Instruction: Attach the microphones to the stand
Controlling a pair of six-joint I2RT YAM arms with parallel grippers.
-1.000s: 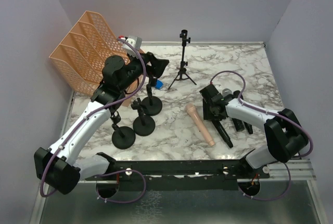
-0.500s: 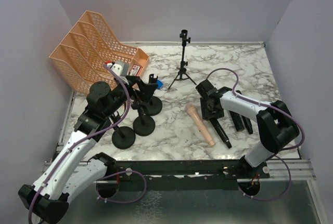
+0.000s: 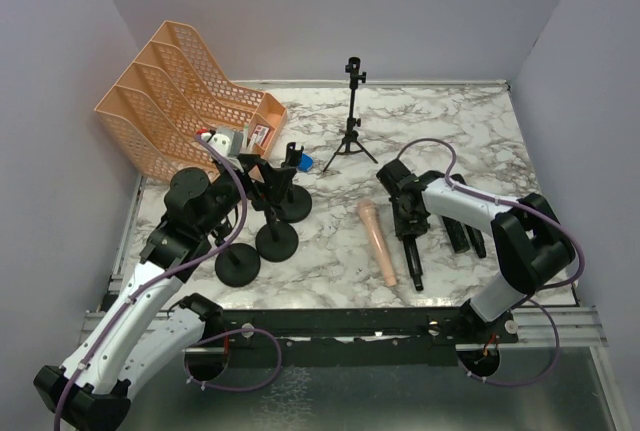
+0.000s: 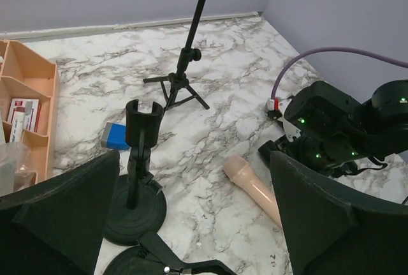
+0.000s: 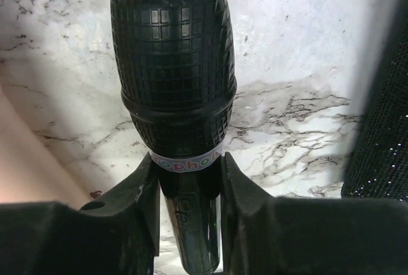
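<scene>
As right fingers [image 5: 131, 214] pinch a microphone [image 5: 173, 64], the orange organizer [image 3: 150, 101] holds packets [image 4: 19, 112].

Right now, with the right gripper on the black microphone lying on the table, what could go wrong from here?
1. The right gripper grips the black microphone just below its head, so the long handle may sag or swing on lifting.
2. The pink microphone lies close beside it and could get knocked.
3. The open left gripper hovers near the clip stand, possibly crowding the approach.
</scene>
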